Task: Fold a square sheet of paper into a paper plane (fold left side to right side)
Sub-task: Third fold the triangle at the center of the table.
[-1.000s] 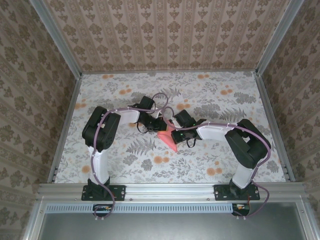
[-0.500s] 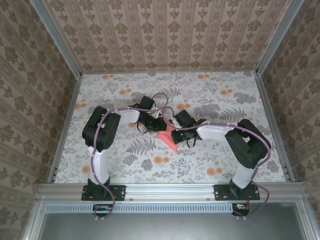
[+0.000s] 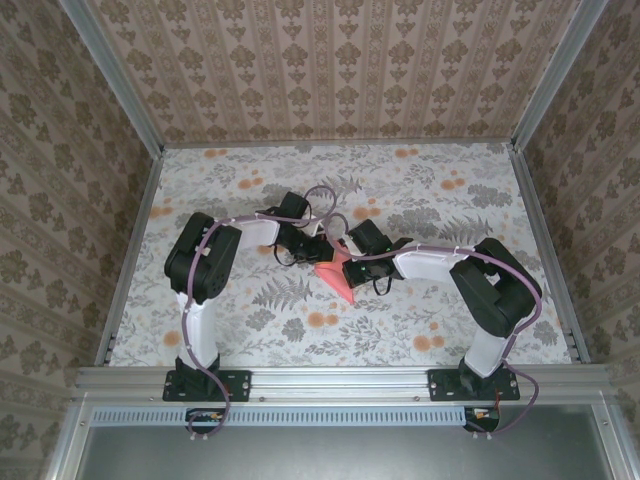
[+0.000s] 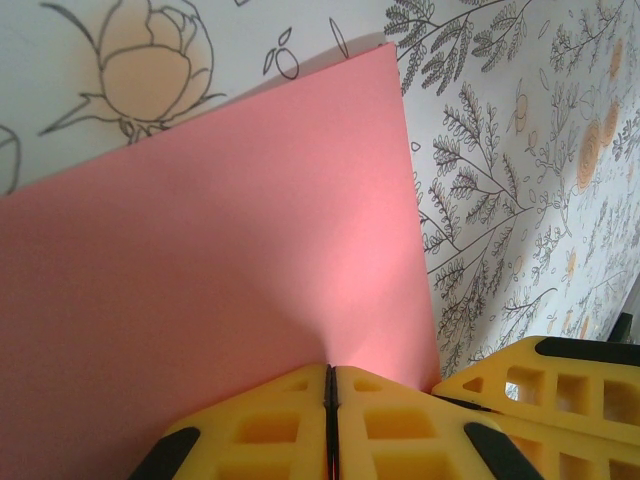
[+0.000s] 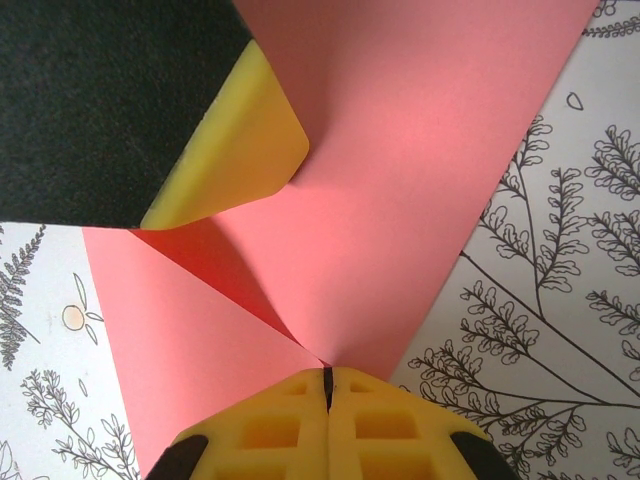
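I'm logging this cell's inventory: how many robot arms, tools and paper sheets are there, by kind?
Arms: 2, left arm and right arm
Tools: 2, left tool and right tool
Paper: 1, pink paper sheet
Total: 5

We see a tablecloth (image 3: 250, 310) printed with grey ferns and orange flowers, brown patterned wallpaper (image 3: 330, 70) on the left, right and far sides, and a metal rail (image 3: 340, 378) along the near edge.
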You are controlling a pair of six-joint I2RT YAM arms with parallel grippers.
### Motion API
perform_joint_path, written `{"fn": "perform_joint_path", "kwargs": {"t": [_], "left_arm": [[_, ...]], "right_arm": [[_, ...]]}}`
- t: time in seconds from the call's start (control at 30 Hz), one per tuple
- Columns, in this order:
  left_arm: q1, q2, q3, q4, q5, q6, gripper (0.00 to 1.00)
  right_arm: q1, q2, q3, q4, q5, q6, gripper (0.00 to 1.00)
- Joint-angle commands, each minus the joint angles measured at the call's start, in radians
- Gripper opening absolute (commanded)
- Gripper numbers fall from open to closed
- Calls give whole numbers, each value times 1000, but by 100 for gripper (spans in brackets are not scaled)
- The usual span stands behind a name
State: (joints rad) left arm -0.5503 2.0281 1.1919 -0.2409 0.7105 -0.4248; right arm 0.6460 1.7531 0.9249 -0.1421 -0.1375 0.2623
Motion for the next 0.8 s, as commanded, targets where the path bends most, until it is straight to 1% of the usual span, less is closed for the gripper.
{"fn": "perform_joint_path", "kwargs": {"t": [0.0, 0.3, 0.77], "left_arm": [[-11, 44, 1, -54, -43, 27, 10], [-13, 47, 1, -53, -44, 28, 10], [-14, 47, 3, -53, -42, 27, 10]], "right_arm": [[6, -11, 7, -4, 13, 11, 0], [5, -21, 5, 3, 14, 17, 0], [4, 5, 9, 6, 21, 18, 0]]}}
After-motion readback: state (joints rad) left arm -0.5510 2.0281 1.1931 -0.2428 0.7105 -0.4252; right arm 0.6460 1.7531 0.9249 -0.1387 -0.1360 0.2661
